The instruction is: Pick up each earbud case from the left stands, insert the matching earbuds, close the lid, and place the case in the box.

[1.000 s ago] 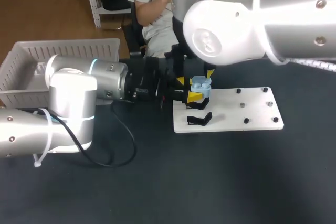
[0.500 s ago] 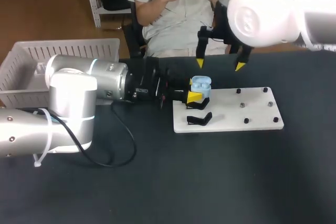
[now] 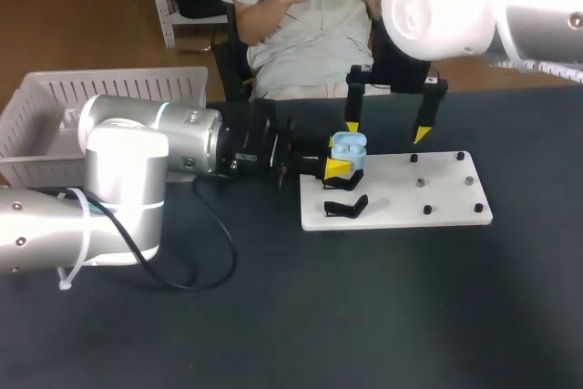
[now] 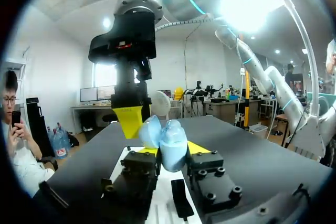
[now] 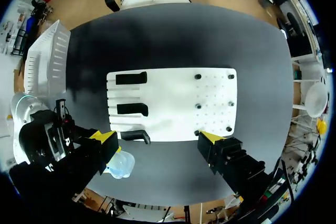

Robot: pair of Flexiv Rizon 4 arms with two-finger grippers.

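Two yellow-tipped fingers of our left gripper (image 3: 338,166) are clamped on the pale blue glossy plastic earbud case (image 3: 348,146). One pad sits on each side of its lower shell, and the lid is hinged open above the fingers. The case is held just above the black clip stands (image 3: 346,207) of the flat white board (image 3: 442,196), which lie under and ahead of that gripper. Our right gripper (image 3: 386,131) hangs spread wide, holding nothing. The case is just beside one of its fingertips, not between them. We judge the case light, rigid and slick, and rounded enough to squirt out of a pinch. The open lid on its thin hinge looks like the weak part. The best hold is low across the base's sides, clear of the lid. We can see that earbuds are seated. The white slatted plastic basket (image 3: 55,107) is back along the left arm, well apart from its gripper.
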